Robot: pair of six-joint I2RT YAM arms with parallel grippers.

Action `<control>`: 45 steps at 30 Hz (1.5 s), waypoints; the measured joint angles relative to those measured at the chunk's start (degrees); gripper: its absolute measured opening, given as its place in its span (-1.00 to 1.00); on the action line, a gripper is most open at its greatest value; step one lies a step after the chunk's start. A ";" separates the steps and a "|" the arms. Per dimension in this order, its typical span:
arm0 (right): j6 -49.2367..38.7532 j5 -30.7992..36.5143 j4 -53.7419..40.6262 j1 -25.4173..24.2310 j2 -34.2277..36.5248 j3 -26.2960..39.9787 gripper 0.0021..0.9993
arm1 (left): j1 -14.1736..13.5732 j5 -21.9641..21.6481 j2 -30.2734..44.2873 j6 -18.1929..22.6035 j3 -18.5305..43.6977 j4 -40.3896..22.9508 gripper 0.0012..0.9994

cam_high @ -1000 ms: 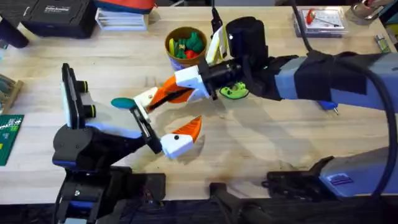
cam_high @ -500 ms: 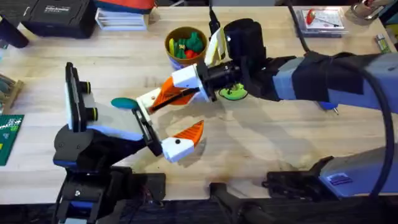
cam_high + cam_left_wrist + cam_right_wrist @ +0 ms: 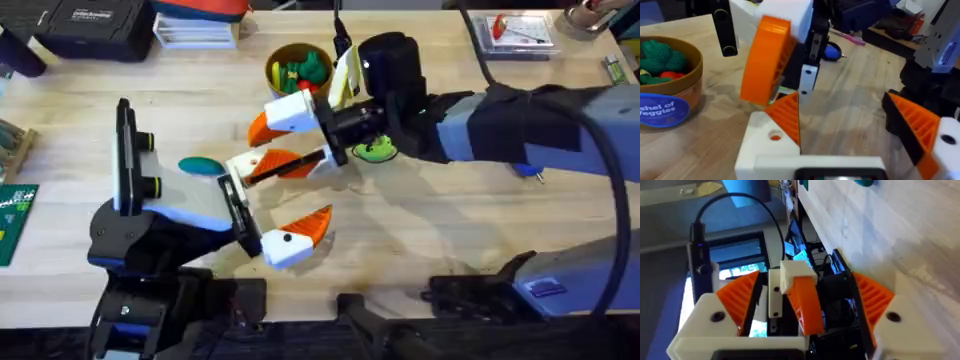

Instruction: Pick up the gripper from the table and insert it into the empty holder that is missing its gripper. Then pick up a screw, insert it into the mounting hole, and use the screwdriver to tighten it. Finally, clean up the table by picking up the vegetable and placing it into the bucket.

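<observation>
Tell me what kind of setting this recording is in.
Probably a robotics lab or maker's workbench: a light wooden table with a green circuit board at its edge, a black equipment case at the back, and a parts box.

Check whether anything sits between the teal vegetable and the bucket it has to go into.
The vegetable lies on the table left of the two grippers; the bucket stands farther back and to its right. The bare wood between them looks clear. The right gripper hovers just beside that line and could crowd a carry. The bucket already holds toy veggies.
</observation>
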 joint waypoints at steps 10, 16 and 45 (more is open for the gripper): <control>-5.94 1.86 -0.09 -6.60 0.00 0.00 0.99 | 0.00 0.69 0.00 0.00 0.00 -0.08 0.97; -14.55 7.92 -4.30 -14.22 -0.47 0.06 0.99 | 0.00 0.83 0.00 0.00 0.00 -0.08 0.97; -61.75 63.42 -60.28 -3.98 -7.54 11.72 0.23 | 0.00 0.85 -0.02 0.00 0.00 -0.08 0.97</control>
